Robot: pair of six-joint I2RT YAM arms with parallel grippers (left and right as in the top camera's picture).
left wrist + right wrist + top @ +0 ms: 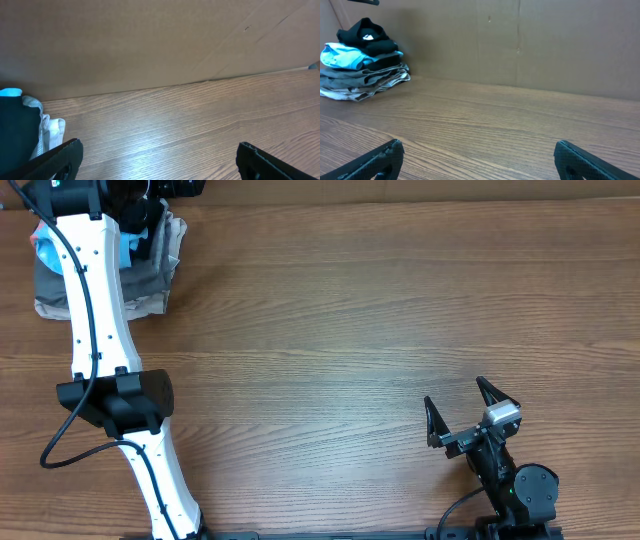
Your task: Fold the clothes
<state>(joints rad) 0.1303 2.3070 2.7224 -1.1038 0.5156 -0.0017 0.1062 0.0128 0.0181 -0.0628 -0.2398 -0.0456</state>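
Observation:
The black shirt (367,35), with a small white logo patch, lies crumpled on top of a pile at the table's back left. In the left wrist view its black cloth (17,130) fills the left edge. In the overhead view my left arm (95,300) reaches over the pile and hides most of it. My left gripper (159,150) is open and empty, just right of the pile, over bare wood. My right gripper (455,392) is open and empty at the front right, far from the shirt; it also shows in the right wrist view (479,147).
Under the black shirt lie a light blue shirt (345,55) and folded grey-beige garments (365,80), which also show in the overhead view (160,275). A brown cardboard wall (520,45) stands along the back of the wooden table (350,330).

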